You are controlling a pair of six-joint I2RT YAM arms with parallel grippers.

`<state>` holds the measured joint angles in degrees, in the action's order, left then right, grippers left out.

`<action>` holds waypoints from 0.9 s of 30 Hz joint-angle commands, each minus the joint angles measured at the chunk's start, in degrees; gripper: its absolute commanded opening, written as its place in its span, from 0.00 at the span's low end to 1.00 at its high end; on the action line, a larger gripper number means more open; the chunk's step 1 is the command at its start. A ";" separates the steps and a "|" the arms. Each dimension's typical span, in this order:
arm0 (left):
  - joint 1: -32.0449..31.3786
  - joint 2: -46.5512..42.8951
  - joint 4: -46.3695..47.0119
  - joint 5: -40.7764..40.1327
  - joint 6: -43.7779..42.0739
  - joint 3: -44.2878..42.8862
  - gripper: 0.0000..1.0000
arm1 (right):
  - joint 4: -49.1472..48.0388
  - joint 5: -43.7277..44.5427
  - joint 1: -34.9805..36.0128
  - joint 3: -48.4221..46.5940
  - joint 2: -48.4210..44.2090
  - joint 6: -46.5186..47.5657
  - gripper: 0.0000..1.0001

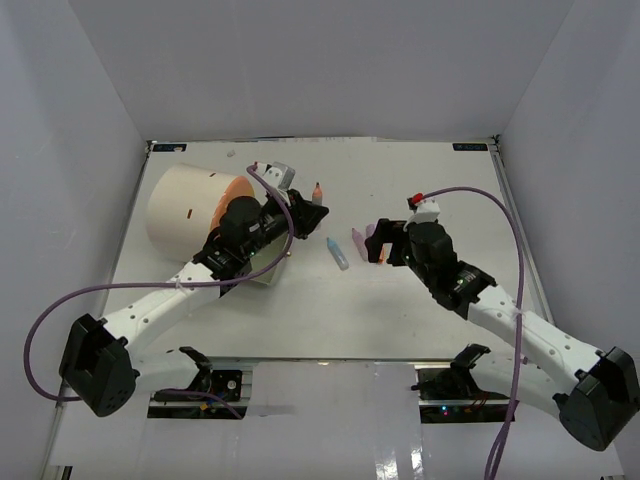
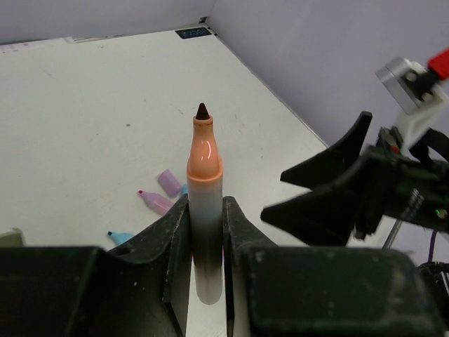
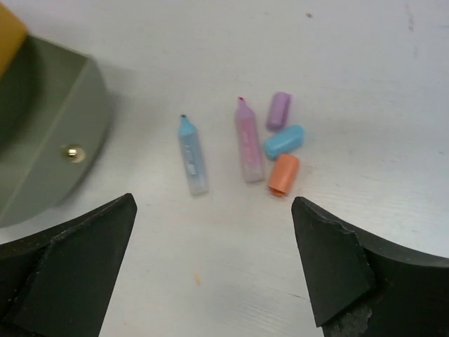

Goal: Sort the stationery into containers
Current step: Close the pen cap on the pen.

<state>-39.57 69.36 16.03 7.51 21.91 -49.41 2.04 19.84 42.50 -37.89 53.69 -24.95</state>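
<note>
Pinching an uncapped orange-collared marker [image 2: 205,175] nib-outward, the left tool [image 2: 207,214] seemingly awaits capping; the right tool [image 3: 214,210] gapes wide over a stubby orange cap [image 3: 283,174].

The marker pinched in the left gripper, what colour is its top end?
Orange, ending in a dark tip; the marker shows best in the left wrist view.

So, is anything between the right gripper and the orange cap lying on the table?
Nothing visible. The right gripper hangs open above the orange cap, with the blue cap, purple cap and pink marker crowding close beside it.
</note>
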 commanded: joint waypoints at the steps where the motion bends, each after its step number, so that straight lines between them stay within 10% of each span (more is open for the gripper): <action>1: 2.56 -4.05 -6.61 7.51 -5.03 0.10 0.14 | 9.37 -1.90 -6.28 -6.21 5.01 -2.38 1.00; 10: 4.50 -10.46 -17.79 18.16 -12.41 5.01 0.16 | 18.43 -2.96 -11.21 -17.21 24.08 -2.65 0.72; 27: 4.59 -16.45 -17.00 11.22 -13.39 9.94 0.18 | 21.86 -2.25 -11.30 -27.59 43.95 -5.02 0.57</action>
<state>-35.31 54.54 -1.39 20.25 9.37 -40.07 23.16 17.41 31.51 -62.76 96.40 -28.93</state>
